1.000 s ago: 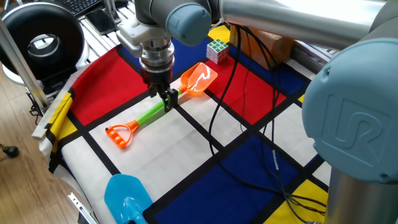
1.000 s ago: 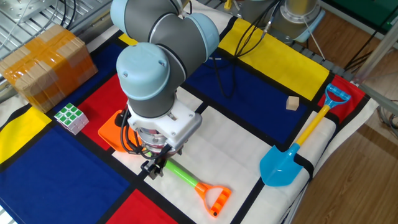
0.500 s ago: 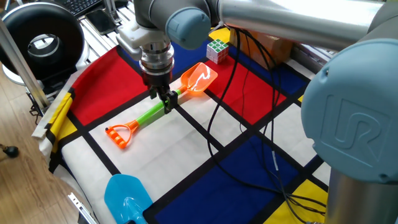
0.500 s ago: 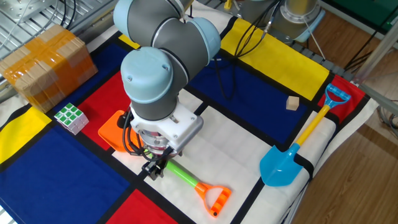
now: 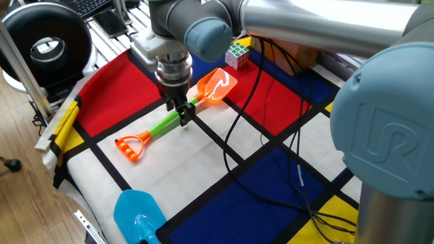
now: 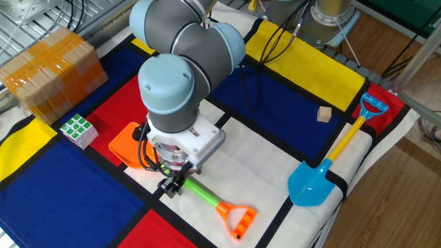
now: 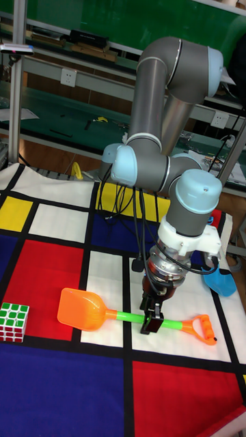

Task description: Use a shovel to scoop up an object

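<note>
The shovel (image 5: pixel 166 125) lies flat on the mat, its orange blade (image 7: pixel 78 308) toward the cube and its orange D-handle (image 6: pixel 238 219) at the other end. My gripper (image 5: pixel 182 112) stands straight down over the lime-green shaft (image 7: pixel 130 317), its fingers open over the shaft near the middle. In the tall view the gripper (image 7: pixel 150 321) straddles the shaft. The object, a small Rubik's cube (image 5: pixel 237 54) with green and white stickers, sits on the mat a short way beyond the blade, also seen as the cube (image 6: pixel 78 130) and the cube (image 7: pixel 14 322).
A light-blue shovel (image 6: pixel 331 165) lies along the mat's edge; its blade (image 5: pixel 137 215) shows at the near corner. A brown cardboard box (image 6: pixel 48 67) stands behind the cube. A small tan block (image 6: pixel 324 114) rests on a blue square. Black cables (image 5: pixel 271 129) trail across the mat.
The arm's wrist has lowered slightly; the gripper stays open over the shaft and the shovel lies in much the same place.
</note>
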